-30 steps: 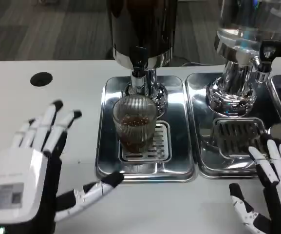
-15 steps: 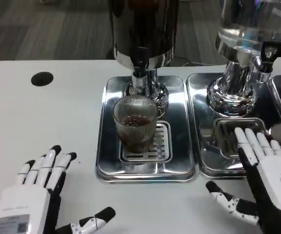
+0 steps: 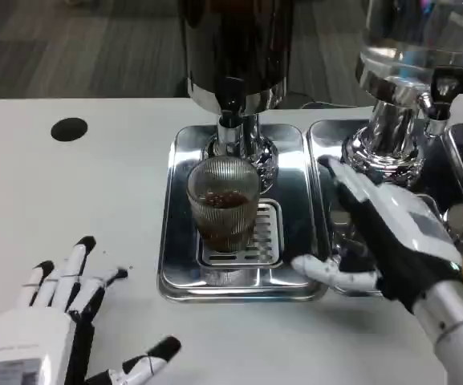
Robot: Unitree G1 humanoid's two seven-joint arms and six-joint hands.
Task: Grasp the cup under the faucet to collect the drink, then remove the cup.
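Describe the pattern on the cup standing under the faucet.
Fine vertical ribs in clear glass on the cup, seen in the head view.

The grey label on the left hand [image 3: 30, 353] is too blurred to read.

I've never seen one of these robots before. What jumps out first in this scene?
A ribbed glass cup holding a dark drink stands on a shiny steel drip tray under the faucet of a dark dispenser. The robot's right hand, white and black, reaches open toward the cup from the right without touching it. Its left hand lies open at the lower left, apart from the tray.
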